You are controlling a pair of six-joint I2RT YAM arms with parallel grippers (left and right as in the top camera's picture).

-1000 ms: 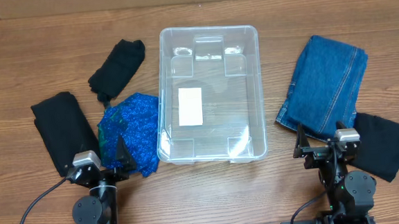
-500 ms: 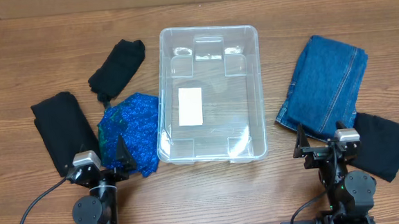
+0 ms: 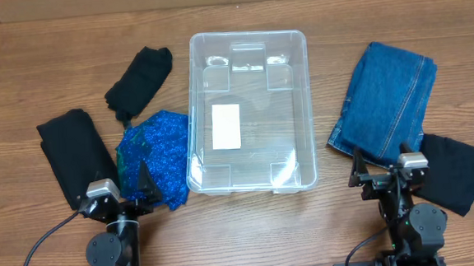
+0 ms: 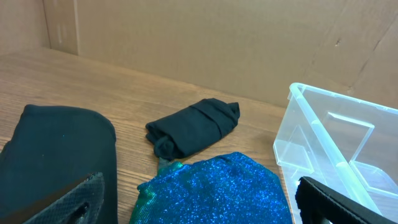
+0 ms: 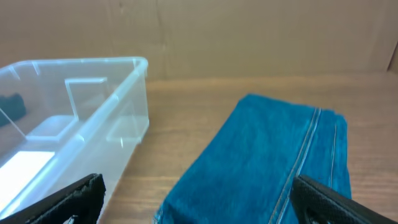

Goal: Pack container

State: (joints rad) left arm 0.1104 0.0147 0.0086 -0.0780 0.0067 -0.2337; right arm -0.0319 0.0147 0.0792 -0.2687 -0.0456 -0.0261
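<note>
The container (image 3: pixel 247 35) is a clear, see-through bin in the middle of the table, with a white label (image 3: pixel 226 125) on its bottom and nothing inside. My left gripper (image 3: pixel 132 189) stands open near the front edge, just in front of a blue glitter cloth (image 3: pixel 154 154). In the left wrist view the left gripper (image 4: pixel 199 202) has that cloth (image 4: pixel 211 190) between its spread fingers, apart from both, and the container (image 4: pixel 323 124) to the right. My right gripper (image 3: pixel 380 174) is open at the near end of folded jeans (image 3: pixel 388 107). The right wrist view shows the right gripper (image 5: pixel 196 202) holding nothing, the jeans (image 5: pixel 267 162) ahead.
A rolled black cloth (image 3: pixel 139 81) lies at the back left. A folded black cloth (image 3: pixel 75 155) lies left of the glitter cloth. Another black cloth (image 3: pixel 454 172) lies at the front right beside the jeans. A cardboard wall (image 4: pixel 217 37) stands behind the table.
</note>
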